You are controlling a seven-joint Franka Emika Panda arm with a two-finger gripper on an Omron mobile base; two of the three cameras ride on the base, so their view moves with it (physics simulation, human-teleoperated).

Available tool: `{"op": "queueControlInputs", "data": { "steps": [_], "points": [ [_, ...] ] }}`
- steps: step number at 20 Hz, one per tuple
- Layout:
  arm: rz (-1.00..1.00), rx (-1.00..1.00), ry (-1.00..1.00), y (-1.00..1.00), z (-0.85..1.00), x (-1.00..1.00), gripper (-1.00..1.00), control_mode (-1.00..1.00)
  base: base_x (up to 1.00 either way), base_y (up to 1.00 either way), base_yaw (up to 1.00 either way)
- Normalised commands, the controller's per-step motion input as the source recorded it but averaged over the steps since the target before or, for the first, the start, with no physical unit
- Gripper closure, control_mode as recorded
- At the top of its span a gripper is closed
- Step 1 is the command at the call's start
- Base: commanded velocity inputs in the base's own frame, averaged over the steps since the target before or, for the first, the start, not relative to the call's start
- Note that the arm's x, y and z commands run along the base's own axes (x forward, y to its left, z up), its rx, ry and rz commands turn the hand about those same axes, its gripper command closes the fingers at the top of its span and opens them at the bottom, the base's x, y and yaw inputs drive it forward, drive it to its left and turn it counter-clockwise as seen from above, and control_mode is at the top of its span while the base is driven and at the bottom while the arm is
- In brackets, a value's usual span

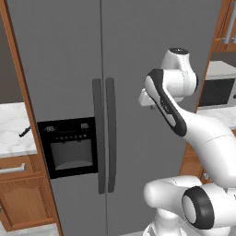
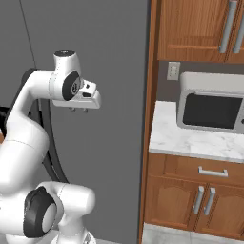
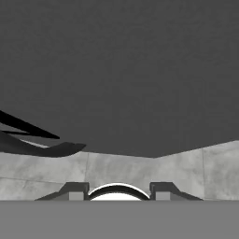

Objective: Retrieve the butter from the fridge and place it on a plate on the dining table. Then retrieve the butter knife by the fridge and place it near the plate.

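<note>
The fridge stands with both grey doors shut, its two dark vertical handles side by side and the black dispenser panel on the left door. The butter is hidden. The butter knife, small and dark, lies on the marble counter left of the fridge. My gripper hangs in front of the right door, to the right of the handles and pointing down. It is open with nothing between its fingers. In the hand view the gripper looks down along the fridge door. The plate and the dining table are out of view.
Right of the fridge, a microwave sits on a marble counter over wooden cabinets, with upper cabinets above. A wooden drawer unit stands under the left counter. Grey floor tiles lie below the door.
</note>
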Motion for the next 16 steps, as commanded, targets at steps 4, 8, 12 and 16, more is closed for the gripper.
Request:
{"op": "queueControlInputs", "data": {
  "steps": [4,8,12,16],
  "points": [
    [0.00,0.00,0.00,0.00,0.00,0.00,-1.00,1.00,-0.02,0.00,0.00],
    [0.00,0.00,0.00,0.00,0.00,0.00,-1.00,1.00,-0.31,0.13,0.00],
    [0.00,0.00,0.00,0.00,0.00,0.00,-1.00,1.00,-0.46,0.33,-0.01],
    [0.00,0.00,0.00,0.00,0.00,0.00,-1.00,1.00,-0.36,0.49,-0.01]
  ]
}}
